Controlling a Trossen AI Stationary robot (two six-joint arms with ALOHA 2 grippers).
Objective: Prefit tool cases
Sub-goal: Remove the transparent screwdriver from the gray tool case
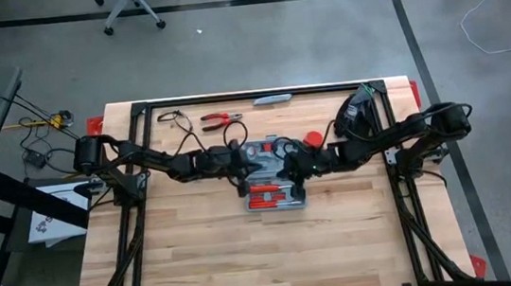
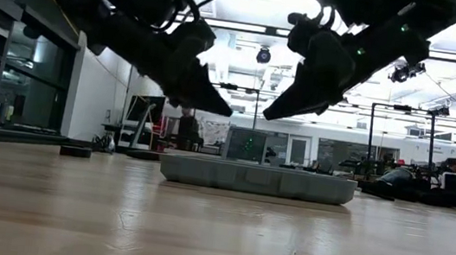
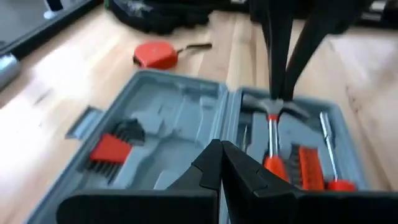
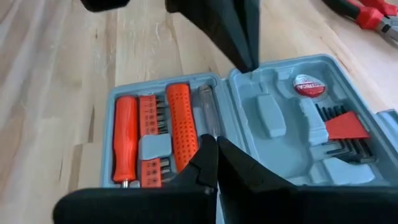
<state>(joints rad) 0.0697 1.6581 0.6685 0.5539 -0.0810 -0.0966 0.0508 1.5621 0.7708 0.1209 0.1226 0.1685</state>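
high: open flat grey-blue plastic tool case (image 1: pixel 274 184) lies under both grippers | low: left gripper (image 2: pixel 217 107) and right gripper (image 2: pixel 272 111) hover closed, empty, above it | wrists: red-handled tools (image 4: pixel 155 140) seated; judgement: open fingers before pressing loose tools into slots.

Open tool case (image 4: pixel 249 124) on the wooden desk (image 4: pixel 56 74), seen past the right claw (image 4: pixel 216 155).

The grey-blue case lies opened flat, both moulded halves facing up. One half holds an orange-handled screwdriver (image 4: pixel 124 140), a rack of small bits (image 4: pixel 149 130), a ribbed orange handle (image 4: pixel 181 127) and a slim metal shaft (image 4: pixel 207 112) beside the hinge. The other half holds a round red-and-white logo label (image 4: pixel 308 86) and a red holder of dark hex keys (image 4: pixel 342 127); its other slots show bare grey plastic. The right claw's dark fingers meet tip to tip over the hinge line. Opposite, the left claw (image 4: pixel 239 37) points down with its tip just above the case's far edge. Red-handled pliers (image 4: pixel 367 15) lie on the desk well apart from the case.
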